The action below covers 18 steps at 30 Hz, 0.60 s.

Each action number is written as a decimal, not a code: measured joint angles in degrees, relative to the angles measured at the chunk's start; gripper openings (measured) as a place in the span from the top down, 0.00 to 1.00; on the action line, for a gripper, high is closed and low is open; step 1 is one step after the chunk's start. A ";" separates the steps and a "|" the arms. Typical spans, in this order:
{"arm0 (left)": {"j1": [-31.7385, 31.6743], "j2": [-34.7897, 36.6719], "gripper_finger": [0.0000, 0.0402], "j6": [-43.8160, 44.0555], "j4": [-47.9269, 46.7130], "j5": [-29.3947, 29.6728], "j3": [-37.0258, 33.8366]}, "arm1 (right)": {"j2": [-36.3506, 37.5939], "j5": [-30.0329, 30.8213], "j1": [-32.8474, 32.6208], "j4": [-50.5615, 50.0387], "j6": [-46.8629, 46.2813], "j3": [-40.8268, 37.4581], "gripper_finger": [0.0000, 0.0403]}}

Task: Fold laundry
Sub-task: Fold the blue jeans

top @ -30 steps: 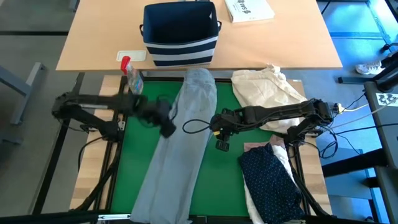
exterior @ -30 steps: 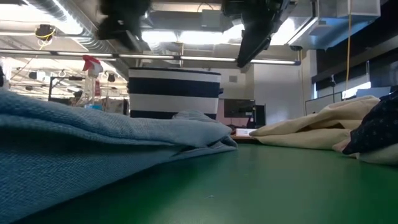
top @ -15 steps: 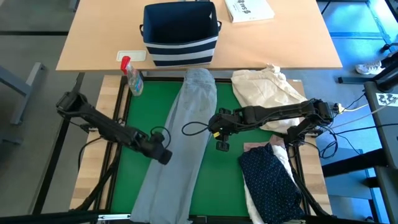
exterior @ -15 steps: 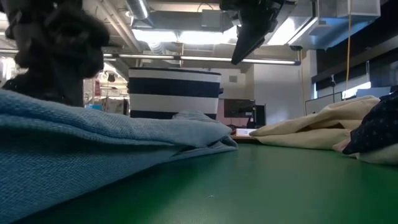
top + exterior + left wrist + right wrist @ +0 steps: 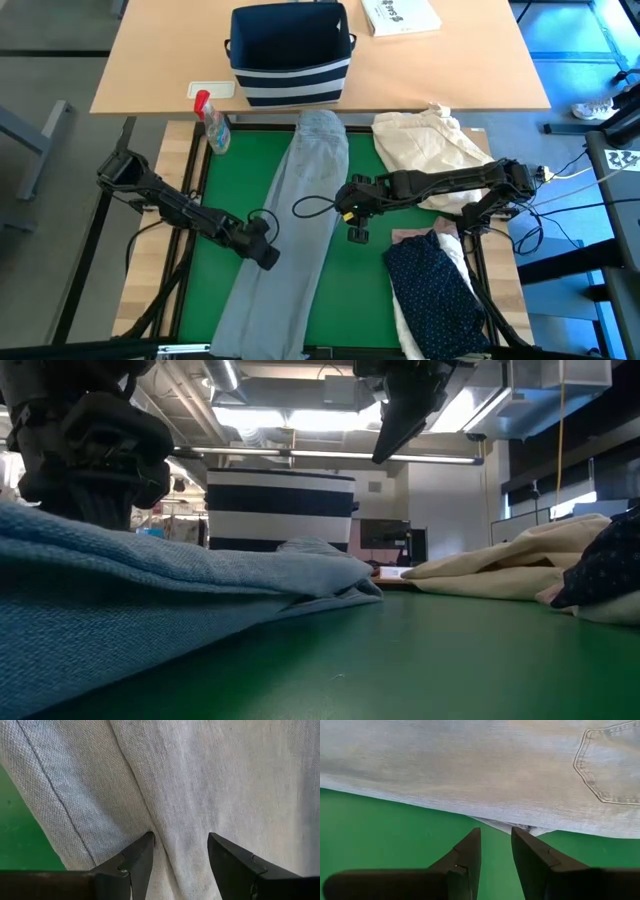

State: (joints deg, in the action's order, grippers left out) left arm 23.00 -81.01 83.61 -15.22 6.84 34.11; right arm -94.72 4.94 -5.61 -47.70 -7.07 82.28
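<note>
Lying lengthwise down the middle of the green mat [image 5: 215, 190], the light grey jeans [image 5: 300, 215] stretch from the waistband near the striped navy bin [image 5: 290, 55] to the legs at the front edge. From where I stand, the left gripper [image 5: 268, 255] has its tips down on the jeans' left edge, about midway along the leg. Its fingers [image 5: 142, 855] stand apart with denim and a seam between them, not pinched on anything I can make out. The right gripper [image 5: 356, 232] hangs just off the jeans' right edge over bare mat, its fingers [image 5: 470, 852] only a narrow gap apart and holding nothing. A navy dotted shirt [image 5: 440, 290] lies on white cloth at the right front corner. The cream bundle [image 5: 430, 145] sits behind it, and a spray bottle [image 5: 212, 125] stands at the back left
</note>
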 joint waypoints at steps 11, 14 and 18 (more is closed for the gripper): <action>-0.13 -1.07 0.56 -0.32 -1.04 -0.90 0.90 | -0.02 0.01 0.00 -0.17 -0.11 0.00 0.74; 0.51 1.66 0.56 -0.40 -2.30 1.40 3.68 | -0.02 -0.04 -0.02 -0.39 -0.20 0.00 0.74; 0.32 1.62 0.56 -1.71 -5.19 3.70 4.14 | -0.02 -1.02 -0.02 0.11 -0.15 0.00 0.74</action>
State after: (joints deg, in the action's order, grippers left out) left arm 23.33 -79.39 81.90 -20.41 10.54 38.25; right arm -94.74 3.92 -5.62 -47.60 -7.22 82.28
